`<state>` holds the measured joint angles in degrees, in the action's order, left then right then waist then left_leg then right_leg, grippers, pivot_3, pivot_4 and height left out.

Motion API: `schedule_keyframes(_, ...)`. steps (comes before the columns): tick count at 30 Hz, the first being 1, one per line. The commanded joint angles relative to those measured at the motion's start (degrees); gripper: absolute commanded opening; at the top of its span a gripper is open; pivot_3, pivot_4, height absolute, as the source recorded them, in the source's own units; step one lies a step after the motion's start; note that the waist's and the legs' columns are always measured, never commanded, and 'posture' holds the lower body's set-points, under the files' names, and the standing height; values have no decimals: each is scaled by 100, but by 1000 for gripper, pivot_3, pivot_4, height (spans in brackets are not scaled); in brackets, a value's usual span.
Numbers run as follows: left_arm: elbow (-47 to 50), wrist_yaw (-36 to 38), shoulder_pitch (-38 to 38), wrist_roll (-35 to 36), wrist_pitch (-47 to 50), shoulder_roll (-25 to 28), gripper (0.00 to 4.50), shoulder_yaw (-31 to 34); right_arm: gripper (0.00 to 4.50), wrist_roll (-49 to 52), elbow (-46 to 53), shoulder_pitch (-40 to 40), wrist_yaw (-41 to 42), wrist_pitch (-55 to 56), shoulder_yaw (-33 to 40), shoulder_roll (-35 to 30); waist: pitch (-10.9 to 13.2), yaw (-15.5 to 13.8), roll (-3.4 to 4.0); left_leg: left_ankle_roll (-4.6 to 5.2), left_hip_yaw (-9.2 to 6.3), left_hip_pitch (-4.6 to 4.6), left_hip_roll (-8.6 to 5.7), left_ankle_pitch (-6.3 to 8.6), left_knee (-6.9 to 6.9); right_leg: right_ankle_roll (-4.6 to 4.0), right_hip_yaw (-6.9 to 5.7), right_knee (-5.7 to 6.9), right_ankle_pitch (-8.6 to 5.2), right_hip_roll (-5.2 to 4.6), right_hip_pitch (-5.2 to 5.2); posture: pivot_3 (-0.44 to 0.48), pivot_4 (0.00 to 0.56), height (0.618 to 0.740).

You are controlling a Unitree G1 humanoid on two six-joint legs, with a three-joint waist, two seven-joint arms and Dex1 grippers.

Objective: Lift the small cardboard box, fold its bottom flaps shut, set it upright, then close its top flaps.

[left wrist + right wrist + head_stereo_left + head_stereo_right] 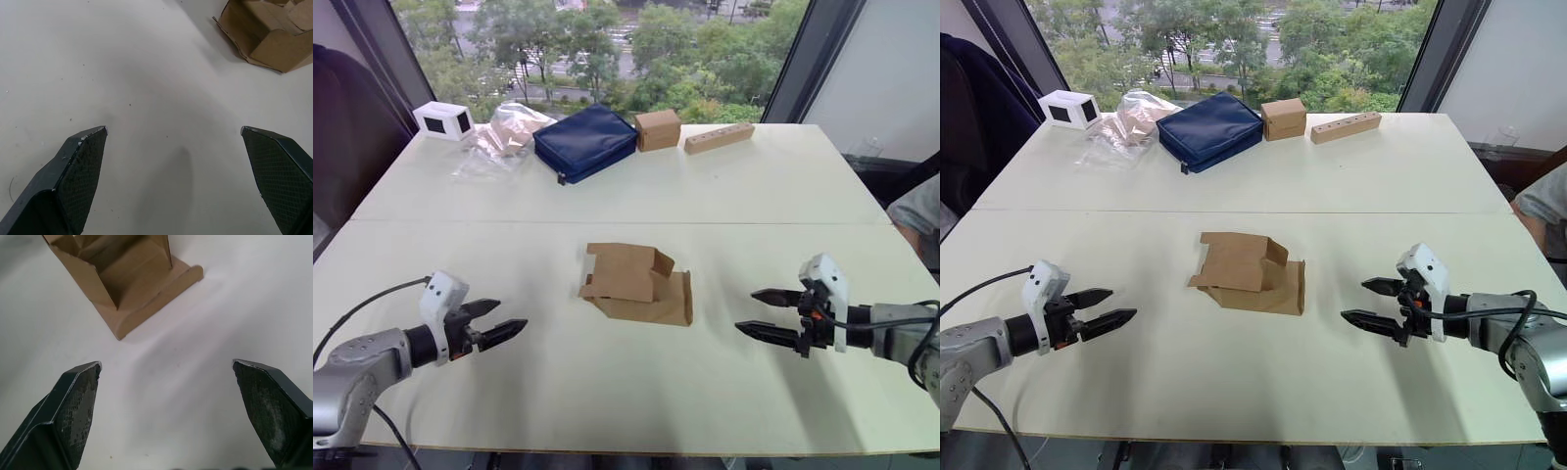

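The box (pixel 636 285) lies on its side near the middle of the worktop (pixel 607 382), untouched, its flaps (pixel 661 262) splayed open and one panel flat on the surface. Both arms reach in from the near edge, one on each side of it, and each stands well apart from the cardboard.

The left pincer (pixel 499 323) hovers low over the bare worktop with its two black fingers (pixel 80 166) spread wide, nothing between them. In its wrist view the box's open end sits off at one corner.

The right pincer (pixel 769 315) is likewise spread, empty, and points toward the box. Its wrist view shows the open cardboard off at the upper left, with the flat panel nearest the fingers.

Along the far edge sit a small white device (pixel 443 119), a crumpled clear bag (pixel 504 132), a navy pouch (pixel 584 142), a second neat brown box (pixel 658 129) and a wooden block (pixel 719 138). A person's sleeve (pixel 918 211) shows at the right edge.
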<state>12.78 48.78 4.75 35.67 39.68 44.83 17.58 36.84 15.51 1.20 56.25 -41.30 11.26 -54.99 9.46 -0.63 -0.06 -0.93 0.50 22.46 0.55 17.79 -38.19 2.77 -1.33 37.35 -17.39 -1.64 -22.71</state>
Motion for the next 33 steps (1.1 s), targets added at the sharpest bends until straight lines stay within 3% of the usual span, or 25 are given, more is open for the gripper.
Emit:
schedule_keyframes(1,24,104,-19,-14,-98,53,4485,60,4500,-51,10,65,92,58,52,-37,0,0,0,0,0,-1,0,0,0,0,0,0,0,0,1,0,150,740)
schedule_keyframes(18,8,115,-97,76,-44,-32,4485,111,4500,-10,-33,164,19,-21,152,130,-1,1,-1,-5,0,-5,0,-4,-5,0,0,9,1,1,4,0,150,740)
schedule_keyframes(23,-128,-352,-369,-236,-297,-197,4485,146,4500,-73,-131,336,-133,-91,105,212,-2,1,-1,-6,0,-6,-1,-5,-9,1,0,17,1,2,4,0,150,740)
schedule_keyframes(26,-243,-517,-743,41,-147,-275,4485,466,4500,-95,-111,462,-454,-186,185,311,-3,-10,-7,-3,0,-7,-1,-14,-12,0,-1,25,1,1,5,0,150,740)
schedule_keyframes(29,-582,-307,-1019,196,279,-70,4485,386,4500,-163,16,485,-573,124,306,452,-5,-1,-9,-7,0,-10,-3,-20,-13,-2,-1,38,3,1,3,0,150,740)
schedule_keyframes(33,-1133,282,-1615,986,1615,234,4485,188,4500,-203,515,344,-591,195,320,390,-5,2,-8,-8,1,-12,-4,-21,-13,-2,-1,57,2,4,-3,0,150,740)
